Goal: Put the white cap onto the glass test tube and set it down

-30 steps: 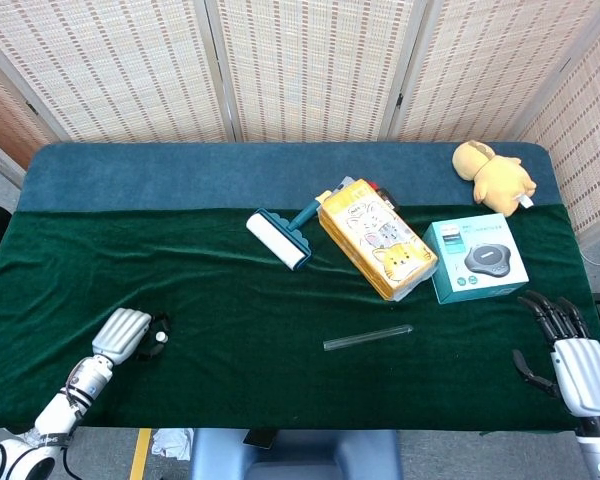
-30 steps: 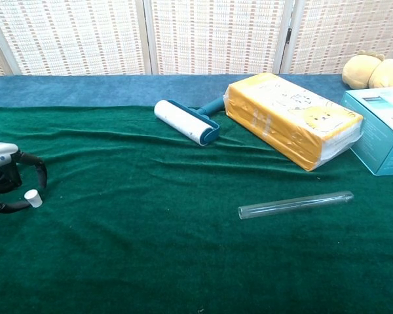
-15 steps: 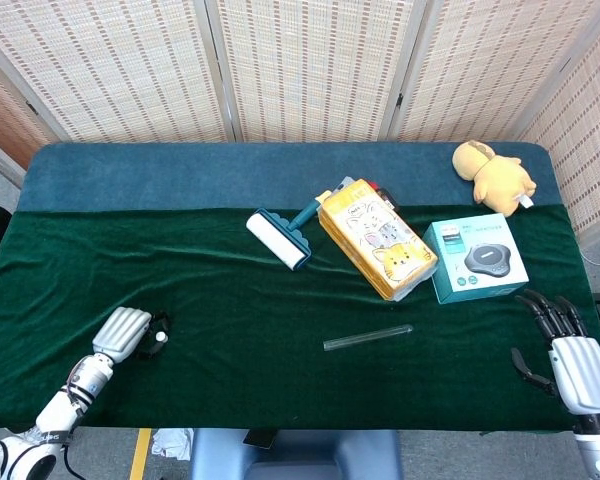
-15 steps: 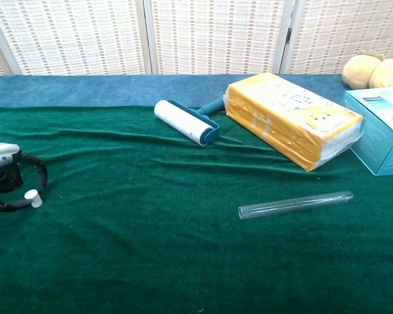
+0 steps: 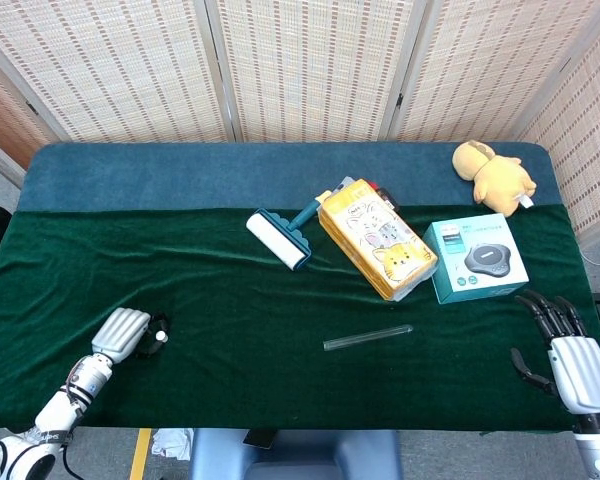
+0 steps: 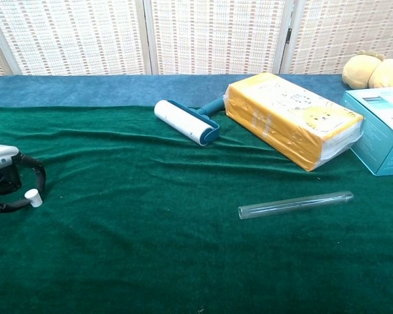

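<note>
The glass test tube lies on its side on the green cloth, toward the near right of the middle, with its open end pointing left and its rounded end to the right. Nothing touches it, and it is uncapped. The white cap is well apart from it, far over at the left edge of the table — pinched at the tips of the left hand's dark fingers, which curl round into a loop and hold it just over the cloth.

Behind the tube, the nearest thing is a yellow pack with a cartoon cat, lying slantwise. Just beside the pack's right end sits a teal box printed with a round grey device, and further back in the right corner, on the blue cloth, a yellow plush toy lies on its side. Left of the yellow pack is a lint roller — white roll toward the front, teal handle pointing back toward the pack. None of these lies in the stretch of cloth between cap and tube.

The left hand rests low at the table's near left corner, its grey back turned up, forearm running down off the edge. The right hand is at the near right edge, below the teal box, fingers spread and pointing away from the robot, holding nothing.
</note>
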`<state>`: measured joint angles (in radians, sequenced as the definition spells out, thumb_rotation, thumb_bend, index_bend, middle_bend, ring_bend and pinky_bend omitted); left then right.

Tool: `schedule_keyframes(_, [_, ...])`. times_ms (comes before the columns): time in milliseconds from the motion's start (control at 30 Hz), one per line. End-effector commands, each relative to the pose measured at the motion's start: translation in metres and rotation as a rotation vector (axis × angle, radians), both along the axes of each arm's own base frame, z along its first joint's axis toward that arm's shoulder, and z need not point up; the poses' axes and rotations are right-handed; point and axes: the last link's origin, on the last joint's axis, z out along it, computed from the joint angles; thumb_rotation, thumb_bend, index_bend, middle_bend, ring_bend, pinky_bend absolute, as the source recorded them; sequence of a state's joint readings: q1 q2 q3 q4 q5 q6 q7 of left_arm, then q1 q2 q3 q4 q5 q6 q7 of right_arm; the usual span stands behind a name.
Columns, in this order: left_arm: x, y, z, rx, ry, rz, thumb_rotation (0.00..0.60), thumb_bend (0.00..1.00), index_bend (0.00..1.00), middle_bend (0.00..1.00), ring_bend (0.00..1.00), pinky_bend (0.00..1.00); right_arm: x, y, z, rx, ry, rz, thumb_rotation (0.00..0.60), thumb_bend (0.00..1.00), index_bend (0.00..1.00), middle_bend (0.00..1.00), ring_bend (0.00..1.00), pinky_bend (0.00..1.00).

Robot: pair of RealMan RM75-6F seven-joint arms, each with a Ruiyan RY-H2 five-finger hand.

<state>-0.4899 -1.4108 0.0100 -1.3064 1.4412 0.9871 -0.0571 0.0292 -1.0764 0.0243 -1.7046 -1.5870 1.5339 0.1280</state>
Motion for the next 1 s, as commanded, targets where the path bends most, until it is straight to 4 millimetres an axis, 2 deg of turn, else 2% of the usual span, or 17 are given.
schedule_keyframes(33, [0.0,0.0,0.0,0.001,-0.002,0.001,0.6,0.43,0.48,0.99,0.81,0.73,0.0,0.0,0.0,0.0,0.0,0.0,0.6,0.46,0.12,0.13,0.14,0.05])
schedule_keyframes(267, [-0.001,0.001,0.001,0.008,-0.001,0.002,0.6,0.43,0.5,0.99,0.81,0.73,0.0,0.0,-0.001,0.002,0.0,0.0,0.6,0.46,0.12,0.13,0.14,0.05])
schedule_keyframes(667, [-0.003,0.003,0.001,0.03,-0.018,0.007,0.6,0.44,0.58,0.99,0.82,0.73,0.002,-0.001,-0.001,0.005,0.005,0.003,0.6,0.46,0.12,0.13,0.14,0.05])
schedule_keyframes(867, [-0.001,0.004,0.014,0.065,-0.062,0.012,0.6,0.47,0.59,0.99,0.82,0.73,0.007,-0.003,-0.004,0.019,0.023,0.024,0.6,0.46,0.12,0.15,0.17,0.05])
schedule_keyframes(1000, [0.004,0.003,0.026,0.085,-0.113,0.018,0.6,0.47,0.59,0.99,0.83,0.73,0.016,-0.01,-0.011,0.065,0.054,0.058,0.6,0.46,0.12,0.22,0.24,0.1])
